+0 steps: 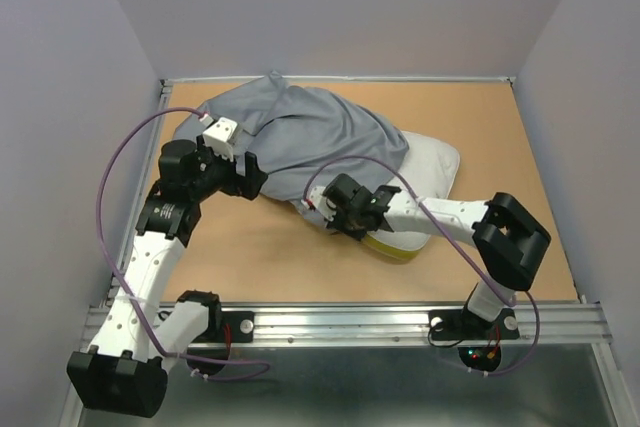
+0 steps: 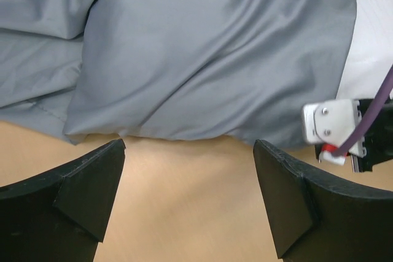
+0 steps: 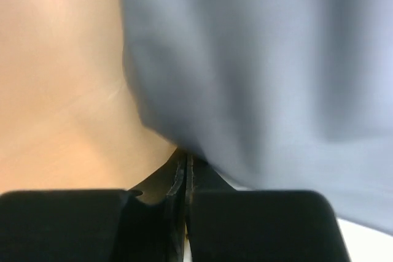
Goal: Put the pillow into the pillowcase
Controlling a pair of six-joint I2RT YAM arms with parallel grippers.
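Grey pillowcase (image 1: 300,137), wrinkled, on table (image 1: 300,262), drawn over most of white pillow (image 1: 432,162); right end and yellow edge of pillow exposed. Left gripper (image 2: 189,157): spread wide beside near edge of pillowcase, holding nothing. Right gripper (image 3: 186,167): pressed together, pinching pillowcase hem.

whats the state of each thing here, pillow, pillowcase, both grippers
pillow: mostly covered, white end and yellow edge sticking out
pillowcase: wrinkled, pulled over most of the pillow
left gripper: open, holding nothing, beside the pillowcase's edge
right gripper: shut on the pillowcase's edge
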